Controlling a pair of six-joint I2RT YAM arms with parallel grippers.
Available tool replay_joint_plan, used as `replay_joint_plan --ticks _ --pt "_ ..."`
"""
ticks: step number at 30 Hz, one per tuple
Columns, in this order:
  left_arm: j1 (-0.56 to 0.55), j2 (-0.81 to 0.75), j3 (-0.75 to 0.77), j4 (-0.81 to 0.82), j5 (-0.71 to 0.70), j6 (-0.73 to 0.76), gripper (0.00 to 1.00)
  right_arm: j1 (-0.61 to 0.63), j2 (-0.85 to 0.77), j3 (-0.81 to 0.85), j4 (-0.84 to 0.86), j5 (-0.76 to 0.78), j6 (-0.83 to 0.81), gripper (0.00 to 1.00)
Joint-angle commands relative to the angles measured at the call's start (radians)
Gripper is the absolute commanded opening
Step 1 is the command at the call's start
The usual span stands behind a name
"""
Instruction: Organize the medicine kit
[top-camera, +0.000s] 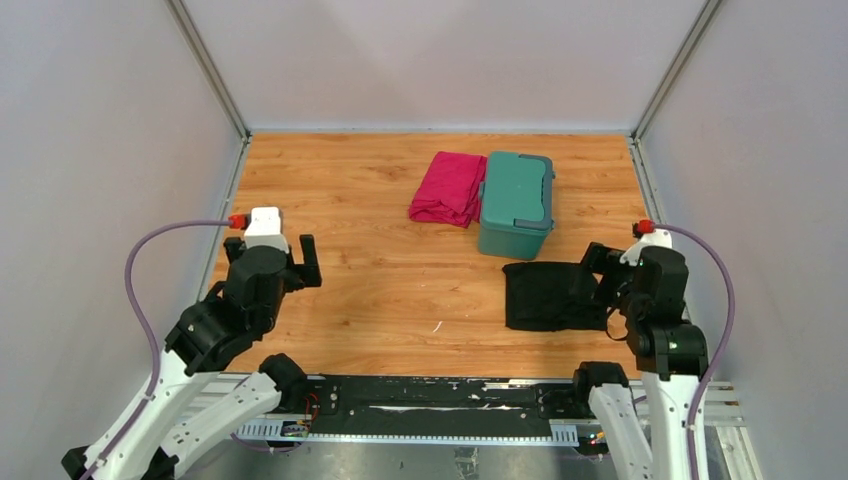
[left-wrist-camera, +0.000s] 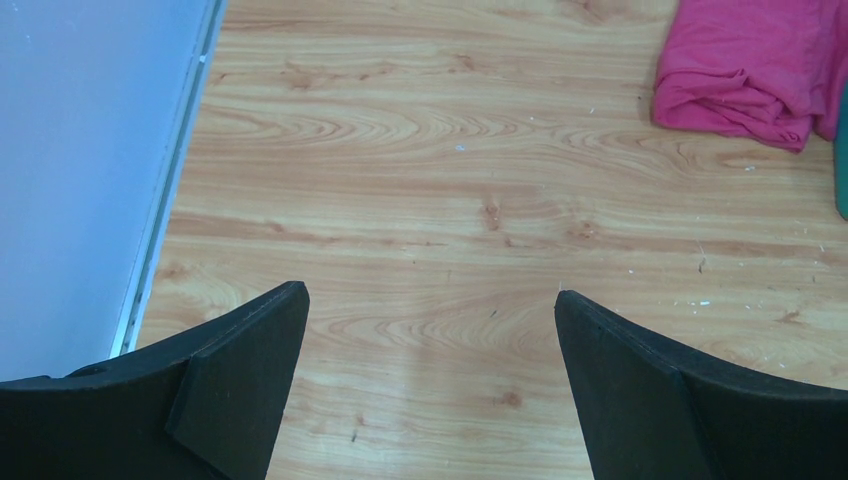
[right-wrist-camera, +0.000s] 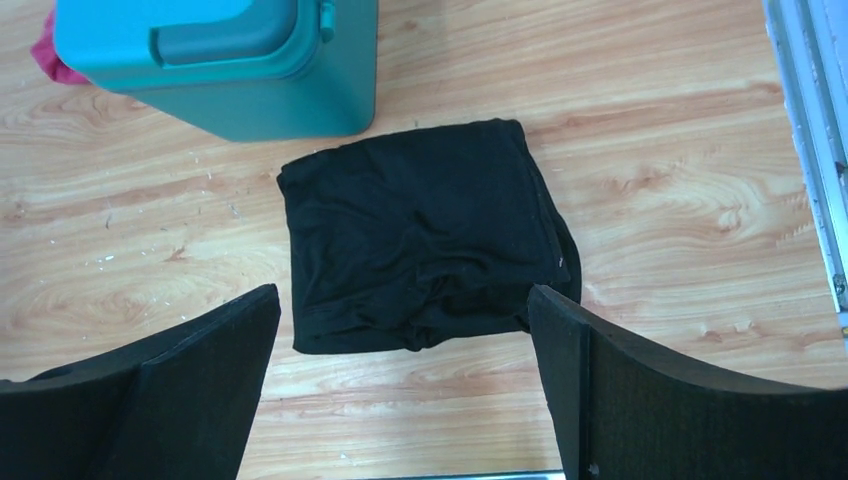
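Note:
The medicine kit (top-camera: 515, 203), a teal-green box with its lid down and a darker handle, stands at the back middle of the table; its near wall (right-wrist-camera: 260, 95) fills the upper left of the right wrist view. A folded pink cloth (top-camera: 447, 188) lies against its left side, also seen as the pink cloth (left-wrist-camera: 745, 65). A folded black cloth (top-camera: 545, 295) lies in front of the kit. My right gripper (top-camera: 597, 272) hovers open at the black cloth's (right-wrist-camera: 425, 230) right edge, its jaws empty. My left gripper (top-camera: 300, 262) stands open over bare wood at the left, far from the kit.
Grey walls enclose the wooden table (top-camera: 380, 270) on three sides, with metal rails (top-camera: 232, 195) along the left and right edges. A black base strip (top-camera: 430, 395) runs along the near edge between the arm bases.

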Motion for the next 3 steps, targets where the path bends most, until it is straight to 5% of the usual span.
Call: replay_joint_plan --ticks 1,3 --pt "0.005 -0.013 -0.011 0.006 -0.028 -0.023 1.0 0.024 0.004 0.0 0.018 -0.01 0.015 0.99" --pt "0.005 -0.013 -0.011 0.006 -0.025 -0.027 1.0 0.025 0.018 -0.003 0.021 -0.02 0.01 0.99"
